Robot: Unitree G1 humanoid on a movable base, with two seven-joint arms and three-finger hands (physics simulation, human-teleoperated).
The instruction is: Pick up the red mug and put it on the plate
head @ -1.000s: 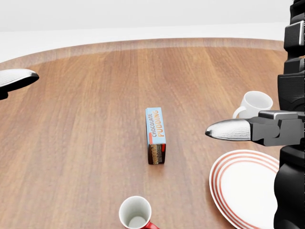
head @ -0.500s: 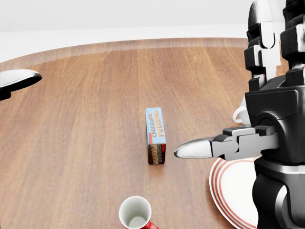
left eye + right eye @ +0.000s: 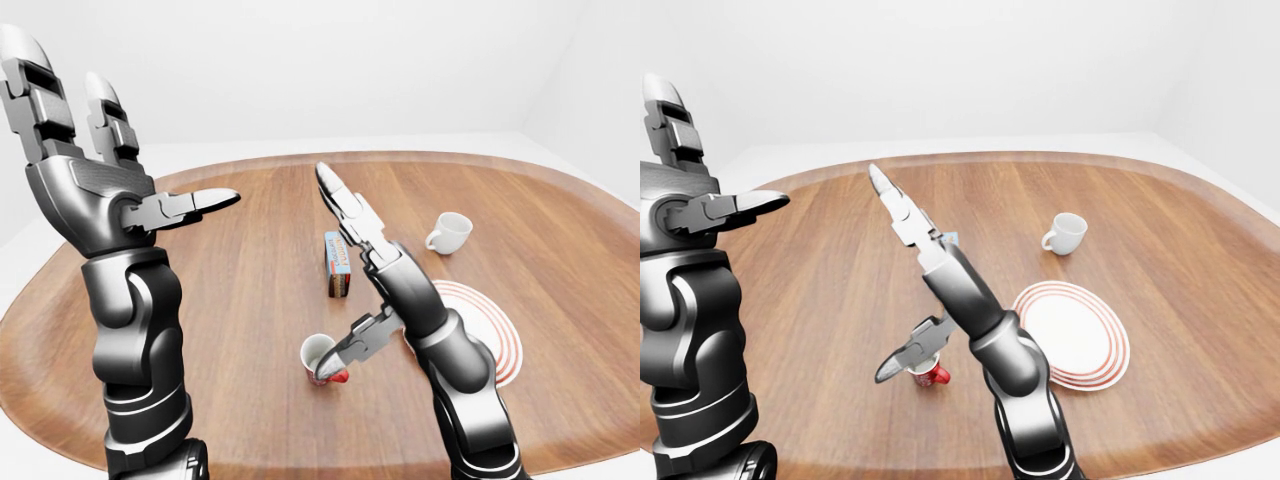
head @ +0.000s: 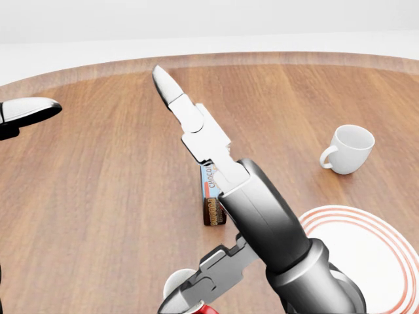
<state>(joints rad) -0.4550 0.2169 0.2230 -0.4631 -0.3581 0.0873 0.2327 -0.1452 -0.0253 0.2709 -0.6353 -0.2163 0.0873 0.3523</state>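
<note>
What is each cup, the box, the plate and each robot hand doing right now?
red mug: upright on the table, not held, not on the plate.
white mug: upright, apart from the plate.
pudding box: upright, partly hidden by the arm.
plate: nothing on it.
right robot hand: open, above the red mug.
left robot hand: open, raised, holding nothing.

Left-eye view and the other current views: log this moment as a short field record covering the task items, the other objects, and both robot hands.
red mug: upright on the table, not lifted
plate: red-ringed, nothing on it
right robot hand: fingers spread, over the red mug, thumb tip well above its rim; no grasp
left robot hand: raised, open, holding nothing
white cup: above the plate in the head view
pudding box: partly hidden by the right arm
</note>
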